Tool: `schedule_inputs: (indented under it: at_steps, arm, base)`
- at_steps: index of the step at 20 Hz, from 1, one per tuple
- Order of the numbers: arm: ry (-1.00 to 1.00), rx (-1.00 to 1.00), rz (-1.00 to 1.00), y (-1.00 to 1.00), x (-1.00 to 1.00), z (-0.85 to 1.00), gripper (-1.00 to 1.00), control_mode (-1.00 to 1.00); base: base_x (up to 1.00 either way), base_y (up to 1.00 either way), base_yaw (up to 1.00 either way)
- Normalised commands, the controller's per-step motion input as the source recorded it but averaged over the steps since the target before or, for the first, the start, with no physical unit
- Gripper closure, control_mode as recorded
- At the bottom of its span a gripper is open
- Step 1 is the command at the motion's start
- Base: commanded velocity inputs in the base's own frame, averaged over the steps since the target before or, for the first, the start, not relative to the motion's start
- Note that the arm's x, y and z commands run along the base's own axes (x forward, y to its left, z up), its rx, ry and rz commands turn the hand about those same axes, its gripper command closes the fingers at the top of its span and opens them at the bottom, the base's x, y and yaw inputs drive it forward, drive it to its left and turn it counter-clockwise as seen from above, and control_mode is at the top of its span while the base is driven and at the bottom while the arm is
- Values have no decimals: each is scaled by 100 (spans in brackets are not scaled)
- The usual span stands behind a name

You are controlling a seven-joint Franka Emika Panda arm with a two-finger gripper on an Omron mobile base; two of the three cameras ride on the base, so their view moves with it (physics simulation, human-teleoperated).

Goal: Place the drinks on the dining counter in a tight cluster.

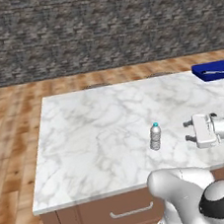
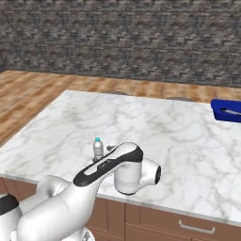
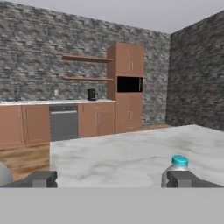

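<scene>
A small clear water bottle (image 1: 155, 137) with a blue cap stands upright near the front edge of the dining counter (image 1: 90, 121), a white marble island. My gripper (image 1: 188, 130) hovers level just to its right, open, fingers pointing left toward it with a gap between them and the bottle. From the right base camera the bottle (image 2: 98, 149) stands just behind my forearm on the counter (image 2: 179, 132). In the hand view the bottle (image 3: 177, 164) sits low on the right, partly behind the right fingertip (image 3: 186, 179); the gripper (image 3: 113, 179) holds nothing.
A blue tray (image 1: 213, 70) with a utensil lies at the counter's far right (image 2: 227, 110). Wooden drawers (image 1: 128, 210) with metal handles run under the front edge. Wood cabinets (image 3: 96, 118) and a dishwasher (image 3: 64, 122) line the distant stone wall.
</scene>
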Motion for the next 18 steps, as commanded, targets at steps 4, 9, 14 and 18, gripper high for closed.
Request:
schedule_inputs:
  at_steps: [4,9,14,18]
  arm:
    - [11,-14,0,25,-35,38,-100,-100]
    - [4,-8,0,17,-36,32,-100,-100]
    - [0,-5,0,10,-36,23,-100,-100]
    - [-1,-1,0,6,-19,14,-100,-100]
  base:
    - [0,0,0]
    - [0,0,0]
    - [0,0,0]
    - [0,0,0]
